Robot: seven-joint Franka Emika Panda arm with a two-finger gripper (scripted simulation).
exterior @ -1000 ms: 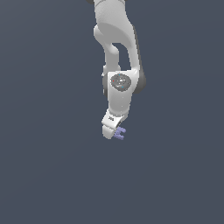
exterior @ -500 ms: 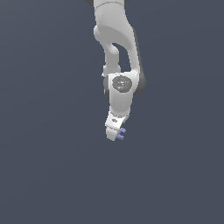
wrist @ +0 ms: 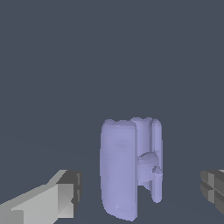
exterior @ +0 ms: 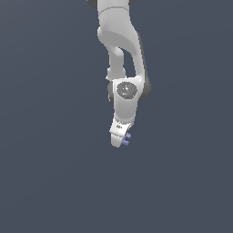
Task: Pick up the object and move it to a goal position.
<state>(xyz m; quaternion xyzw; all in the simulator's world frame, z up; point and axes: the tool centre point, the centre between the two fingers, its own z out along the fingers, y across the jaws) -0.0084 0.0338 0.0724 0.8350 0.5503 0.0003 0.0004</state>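
Arm barely shifted; hand [exterior: 119,139] spread, fingers [wrist: 52,199] clear of object [wrist: 131,168] between them.

No text, label, brand, number or sign can be read in either view. The arm [exterior: 119,54] carries a small dark mark on its white housing just above the end effector [exterior: 119,140], but it is too small and blurred to make out as letters. The round grey joint cap [exterior: 126,90] shows a red and a green speck, which are coloured dots, not characters. In the wrist view the object [wrist: 130,168] and the fingers [wrist: 52,199] have plain, unmarked surfaces.
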